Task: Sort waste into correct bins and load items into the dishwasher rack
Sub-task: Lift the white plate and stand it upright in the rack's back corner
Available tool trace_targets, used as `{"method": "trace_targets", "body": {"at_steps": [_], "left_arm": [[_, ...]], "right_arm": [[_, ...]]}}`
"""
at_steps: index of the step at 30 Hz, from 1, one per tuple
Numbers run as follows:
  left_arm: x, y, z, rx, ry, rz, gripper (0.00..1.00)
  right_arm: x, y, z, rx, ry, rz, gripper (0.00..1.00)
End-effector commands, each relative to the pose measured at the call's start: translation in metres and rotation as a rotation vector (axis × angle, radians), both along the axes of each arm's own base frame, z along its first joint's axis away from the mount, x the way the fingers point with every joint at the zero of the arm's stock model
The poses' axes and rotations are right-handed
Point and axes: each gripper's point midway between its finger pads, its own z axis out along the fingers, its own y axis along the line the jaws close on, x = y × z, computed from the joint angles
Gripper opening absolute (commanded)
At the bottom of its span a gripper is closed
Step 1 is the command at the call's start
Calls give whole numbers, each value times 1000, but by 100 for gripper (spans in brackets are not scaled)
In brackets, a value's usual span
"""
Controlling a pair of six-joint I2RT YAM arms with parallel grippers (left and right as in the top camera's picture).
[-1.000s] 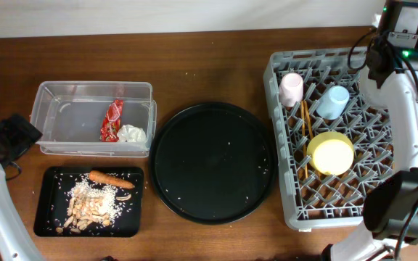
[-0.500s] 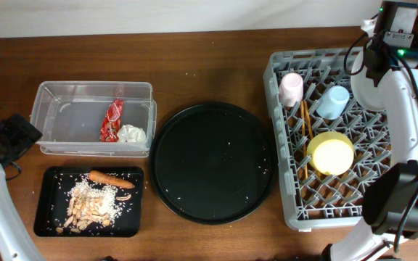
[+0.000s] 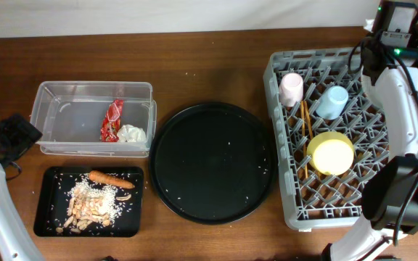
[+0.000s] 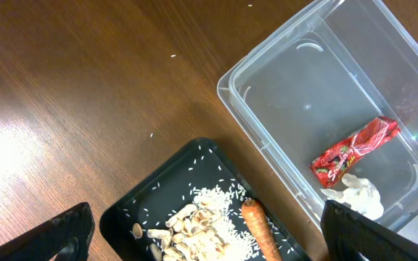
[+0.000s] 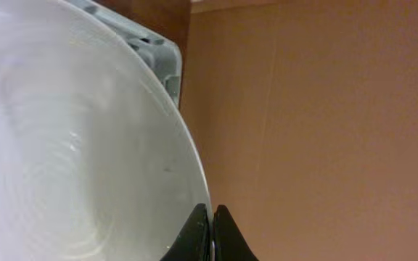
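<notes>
left gripper off the table's left edge, fingers spread wide, nothing between them. clear tub holds red wrapper and tissue. black tray in front of it holds carrot stick and scraps. round black tray at centre. rack holds pink cup, chopsticks, blue cup, yellow bowl. right gripper pinched on the rim of the grey plate, by the rack wall.

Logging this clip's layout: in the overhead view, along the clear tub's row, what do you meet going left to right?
Red wrapper → white tissue → round black tray → pink cup → chopsticks → blue cup. The yellow bowl overlaps these, so it is left out.
</notes>
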Motion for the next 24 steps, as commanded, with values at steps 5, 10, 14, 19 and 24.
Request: {"method": "trace_targets", "body": {"at_steps": [5,10,14,19,24], "left_arm": [[0,1,10,20,-20,-9,99],[0,1,10,20,-20,-9,99],[0,1,10,20,-20,-9,99],[0,1,10,20,-20,-9,99],[0,1,10,20,-20,-9,99]], "right_arm": [[1,12,-20,101,7,19,4],[5,24,-32,166,26,78,24],[9,40,-34,168,37,111,34],[15,78,-36,187,53,171,79],[30,178,-36,414,-101,261,99]]}}
